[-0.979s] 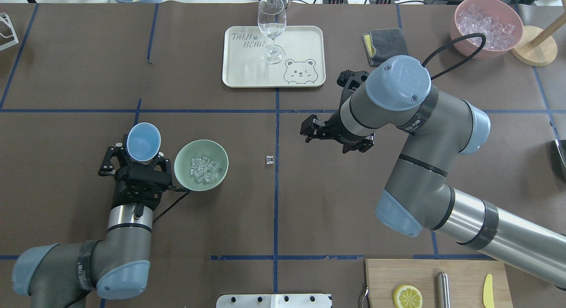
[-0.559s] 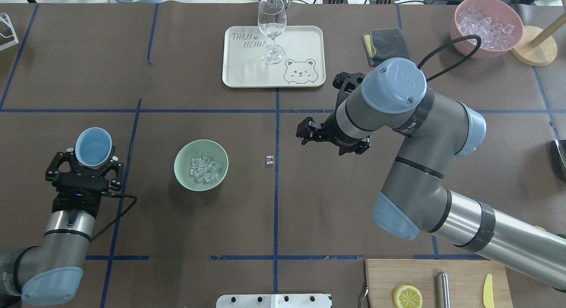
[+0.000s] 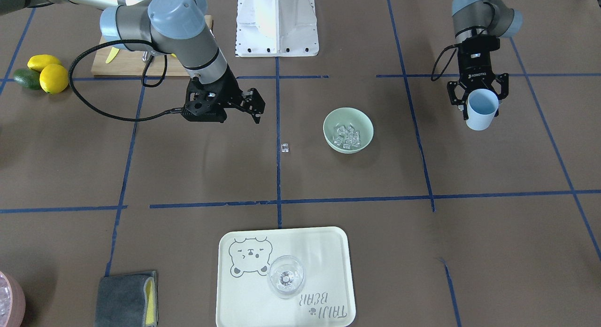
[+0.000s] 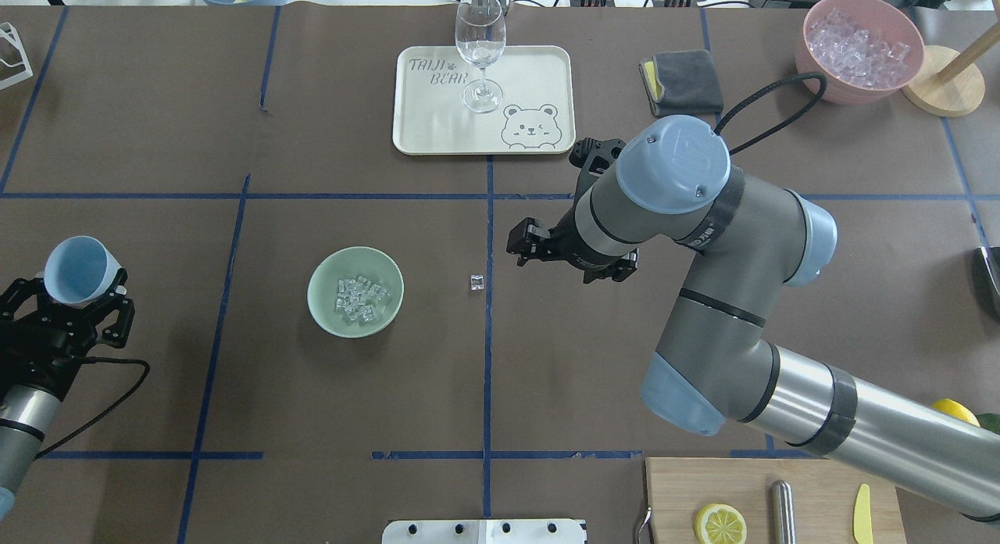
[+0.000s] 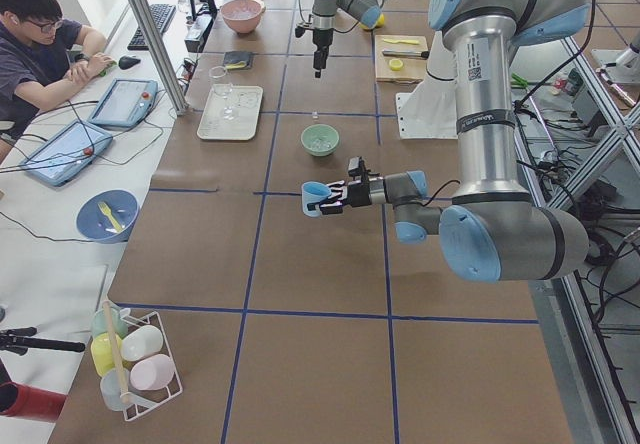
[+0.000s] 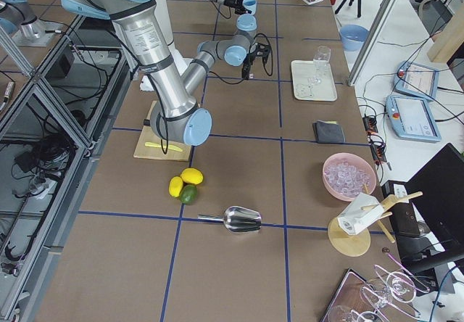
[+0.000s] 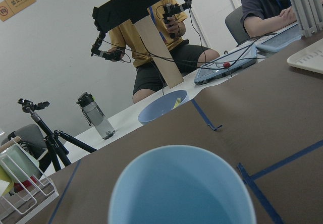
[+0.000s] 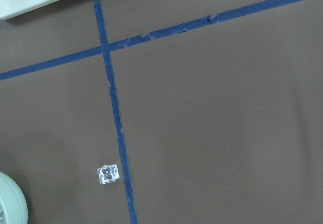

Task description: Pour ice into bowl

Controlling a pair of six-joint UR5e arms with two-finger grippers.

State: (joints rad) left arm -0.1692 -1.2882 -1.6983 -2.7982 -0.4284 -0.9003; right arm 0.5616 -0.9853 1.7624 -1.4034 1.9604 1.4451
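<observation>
Left fingers (image 3: 456, 97) are pinching the smooth light blue cup (image 3: 481, 111), held off to the side and well clear of the bowl. Right fingers (image 3: 256, 100) are spread, hovering near one stray cube (image 4: 476, 282) on the brown paper counter (image 4: 594, 356). The glassy ice (image 4: 361, 300) sits piled in the matte mint-green bowl (image 4: 317, 284), so the pour looks done imo. Next up is probably a careful pinch on that slippery little stray.
</observation>
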